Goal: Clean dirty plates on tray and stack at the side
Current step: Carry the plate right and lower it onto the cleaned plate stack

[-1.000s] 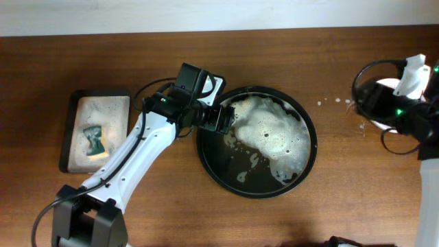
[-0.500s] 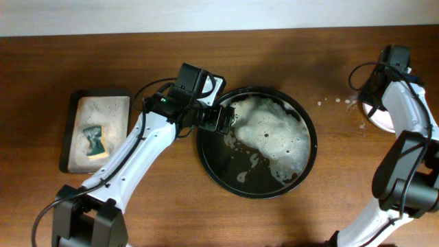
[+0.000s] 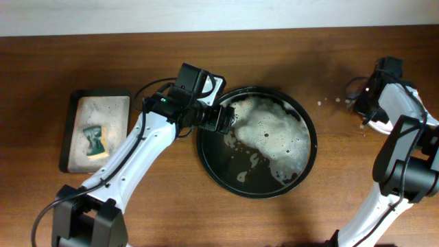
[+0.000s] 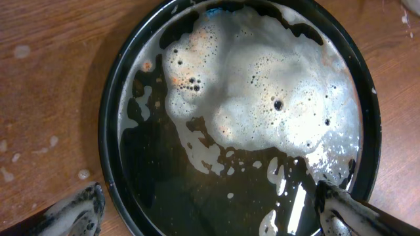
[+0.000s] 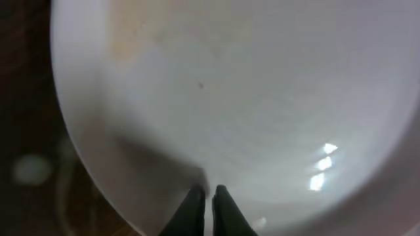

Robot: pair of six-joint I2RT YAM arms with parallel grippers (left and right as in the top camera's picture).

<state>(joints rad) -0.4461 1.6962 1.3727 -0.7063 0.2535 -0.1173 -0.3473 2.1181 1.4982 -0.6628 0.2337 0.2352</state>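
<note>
One large round black tray [image 3: 223, 171] with a raised rim sits mid-worktop [image 3: 274, 55], pooled with bubbly white foam [image 4: 262, 78]. The left hand [image 4: 209, 196] hangs at its left rim, sudsy fingers wide apart. Far right, the right hand [image 5: 207, 196], fingers nearly together on nothing, faces one glossy white plate [image 5: 262, 98]. Far left, a small rectangular tray [image 3: 110, 113] holds one green sponge [image 3: 95, 140].

Right gripper [image 5: 210, 194] swung down from raised pose, over white plate [image 5: 230, 98].

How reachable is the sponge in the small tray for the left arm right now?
Probably yes: the left pincer is open at the black tray's rim, holding nothing, and nothing stands between it and the sponge.
</note>
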